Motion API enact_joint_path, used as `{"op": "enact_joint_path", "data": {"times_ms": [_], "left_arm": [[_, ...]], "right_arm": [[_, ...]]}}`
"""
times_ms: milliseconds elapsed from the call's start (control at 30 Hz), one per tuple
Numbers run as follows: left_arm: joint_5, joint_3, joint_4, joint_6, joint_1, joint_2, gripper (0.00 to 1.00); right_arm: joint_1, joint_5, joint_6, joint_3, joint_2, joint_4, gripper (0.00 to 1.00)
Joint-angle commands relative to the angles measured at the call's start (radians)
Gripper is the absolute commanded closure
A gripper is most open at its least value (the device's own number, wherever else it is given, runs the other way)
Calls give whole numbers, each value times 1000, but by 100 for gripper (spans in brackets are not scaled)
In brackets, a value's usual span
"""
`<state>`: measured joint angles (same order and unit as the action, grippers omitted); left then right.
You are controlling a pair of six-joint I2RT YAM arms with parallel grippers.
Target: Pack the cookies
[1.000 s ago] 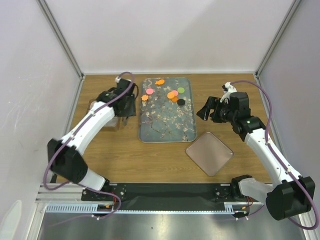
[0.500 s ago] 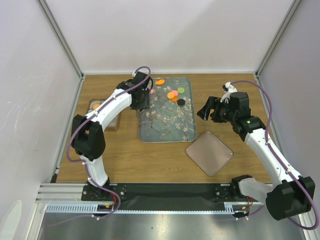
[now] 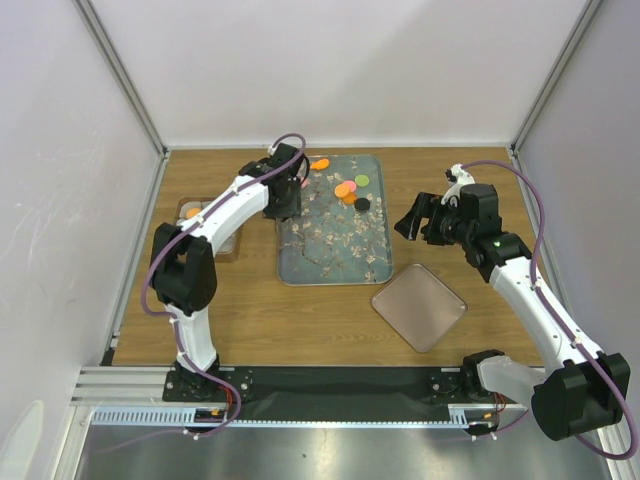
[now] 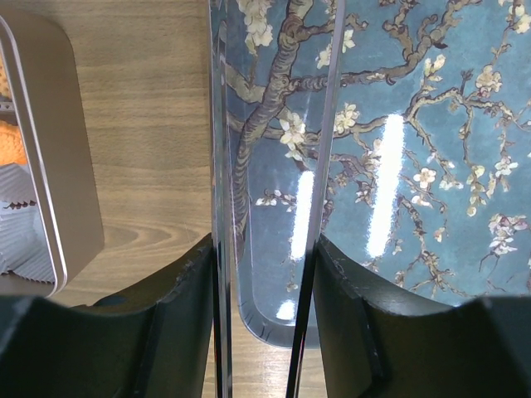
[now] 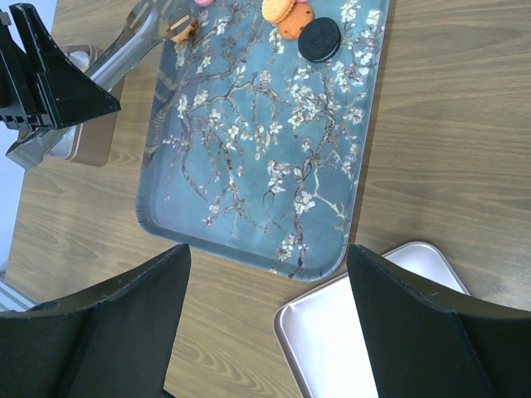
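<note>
Cookies lie at the far end of the floral tray (image 3: 330, 245): an orange one (image 3: 320, 164), a green one (image 3: 362, 181), a black one (image 3: 362, 204) and an orange round one (image 3: 343, 189). My left gripper (image 3: 283, 207) hangs over the tray's left edge, shut on metal tongs (image 4: 222, 207). In the right wrist view the tongs' tips (image 5: 162, 25) reach an orange piece (image 5: 179, 31); whether they pinch it I cannot tell. My right gripper (image 3: 408, 222) hovers open and empty to the right of the tray, and the black cookie (image 5: 319, 40) shows in its view.
A tan box (image 3: 205, 228) with an orange piece (image 3: 193, 212) inside stands left of the tray; its wall (image 4: 58, 166) is close to the tongs. A pinkish square lid (image 3: 419, 306) lies on the table near the tray's front right corner.
My left arm swung right from the box to the tray's far left part, carrying the tongs. The right arm has not moved.
</note>
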<state>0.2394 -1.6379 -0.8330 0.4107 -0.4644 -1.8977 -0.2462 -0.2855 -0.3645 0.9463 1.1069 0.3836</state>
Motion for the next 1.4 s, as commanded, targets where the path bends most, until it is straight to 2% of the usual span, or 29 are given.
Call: {"op": "enact_joint_path", "data": {"times_ms": [0,1033,1367], "left_arm": [[26,-42,12,8,4,-12,49],[18,-50,0,11,12,-37,49],[-25,-37,12,0,10,-55,50]], "right_arm": [[2,6,9,5,-16,-26,17],[2,8,9,3,-15,-26,17],[4,9,9,5,-15,-26,17]]}}
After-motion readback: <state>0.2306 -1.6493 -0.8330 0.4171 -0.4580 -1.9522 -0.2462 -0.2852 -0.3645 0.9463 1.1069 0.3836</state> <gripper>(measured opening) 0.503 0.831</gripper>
